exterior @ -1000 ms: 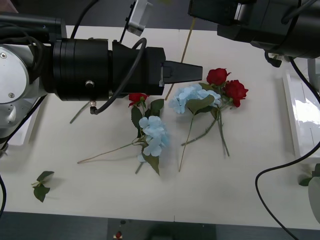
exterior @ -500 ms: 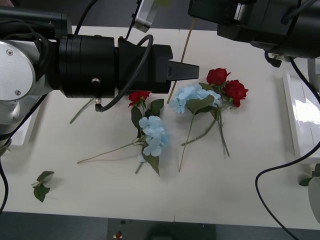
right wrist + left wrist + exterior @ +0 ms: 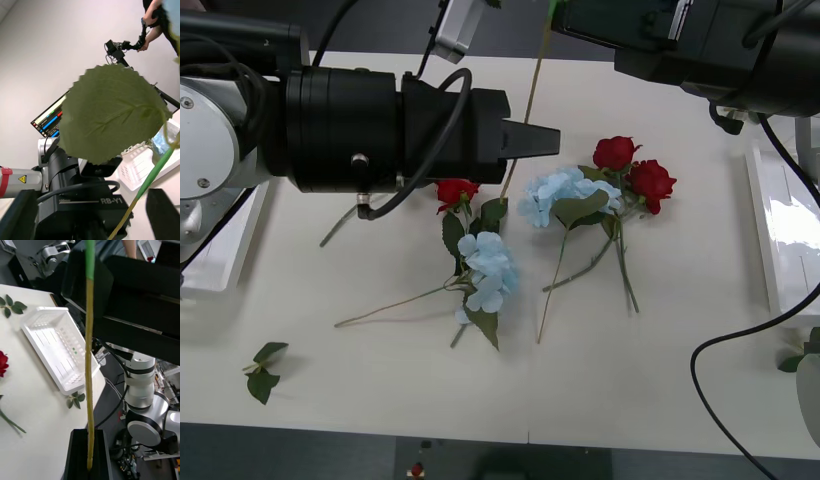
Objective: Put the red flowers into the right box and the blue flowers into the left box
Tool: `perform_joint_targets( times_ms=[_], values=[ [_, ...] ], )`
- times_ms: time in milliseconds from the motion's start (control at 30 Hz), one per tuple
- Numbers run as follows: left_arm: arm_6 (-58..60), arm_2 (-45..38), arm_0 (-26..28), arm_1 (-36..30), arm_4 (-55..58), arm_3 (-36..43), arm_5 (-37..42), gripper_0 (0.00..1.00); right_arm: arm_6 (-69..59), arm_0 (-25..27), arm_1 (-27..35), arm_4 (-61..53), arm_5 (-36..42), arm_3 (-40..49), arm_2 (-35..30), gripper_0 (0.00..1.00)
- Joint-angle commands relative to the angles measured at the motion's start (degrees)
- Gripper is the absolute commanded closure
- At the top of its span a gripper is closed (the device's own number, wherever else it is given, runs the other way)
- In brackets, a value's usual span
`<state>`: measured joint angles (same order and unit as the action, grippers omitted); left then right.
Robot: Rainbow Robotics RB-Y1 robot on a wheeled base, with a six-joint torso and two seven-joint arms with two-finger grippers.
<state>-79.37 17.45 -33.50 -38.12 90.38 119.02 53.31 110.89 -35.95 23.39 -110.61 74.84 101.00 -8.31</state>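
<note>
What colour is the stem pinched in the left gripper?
Tan-yellow along most of the stem, turning bright green near the top; the left wrist view shows it best.

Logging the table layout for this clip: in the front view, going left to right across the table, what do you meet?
Left box → loose leaf sprig → lone red rose → blue hydrangea → second blue hydrangea → pair of red roses → right box.

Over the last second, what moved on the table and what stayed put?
The left gripper, shut on a flower stem, swung right, then drew back left and up a little, carrying the stem along. The red flowers and blue flowers on the table stayed put.
</note>
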Motion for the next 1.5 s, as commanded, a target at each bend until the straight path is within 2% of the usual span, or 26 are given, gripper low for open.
perform_joint_targets(
  times_ms=[33,267,400,433,567,700,900,1000,1267,1500],
  values=[
    [2.6,-2.2,-1.9,-5.2,0.7,0.0,-0.8,1.0,-1.4,-1.4,0.1,-0.2,-0.5,1.6,0.2,0.0],
    [2.4,-4.6,-1.2,-13.9,5.2,-4.1,-0.8,1.0,-1.4,-1.4,0.1,-0.2,-0.5,1.6,0.2,0.0],
    [1.5,-8.2,2.1,-20.0,6.6,-7.0,-0.8,1.0,-1.4,-1.4,0.1,-0.2,-0.5,1.6,0.2,0.0],
    [1.2,-9.1,3.1,-20.9,6.6,-7.7,-0.8,1.0,-1.4,0.2,0.6,0.1,0.2,1.3,0.1,0.0],
    [0.5,-15.5,9.2,-25.0,5.4,-10.7,-0.7,1.0,-2.5,0.0,3.2,3.2,3.0,1.5,-1.9,0.0],
    [0.1,-23.7,18.2,-28.3,3.1,-13.0,-0.7,1.0,-8.3,0.1,7.6,7.3,5.3,1.8,-3.3,0.0],
    [-1.1,-32.7,27.6,-30.4,-2.4,-17.7,-0.2,1.0,-17.4,0.1,14.1,10.6,6.6,2.0,-2.6,0.0],
    [-1.8,-34.9,29.5,-30.6,-6.6,-20.4,0.0,1.0,-21.9,0.1,16.5,12.4,8.6,2.0,-2.6,0.0],
    [-3.6,-34.2,29.7,-30.7,-14.4,-27.6,-0.1,1.0,-33.8,1.8,21.0,18.1,13.9,2.0,-2.0,0.0],
    [-4.5,-33.0,31.0,-30.5,-20.1,-30.7,-0.1,1.0,-42.5,3.1,24.9,28.4,14.7,2.0,3.7,0.0]
  ],
)
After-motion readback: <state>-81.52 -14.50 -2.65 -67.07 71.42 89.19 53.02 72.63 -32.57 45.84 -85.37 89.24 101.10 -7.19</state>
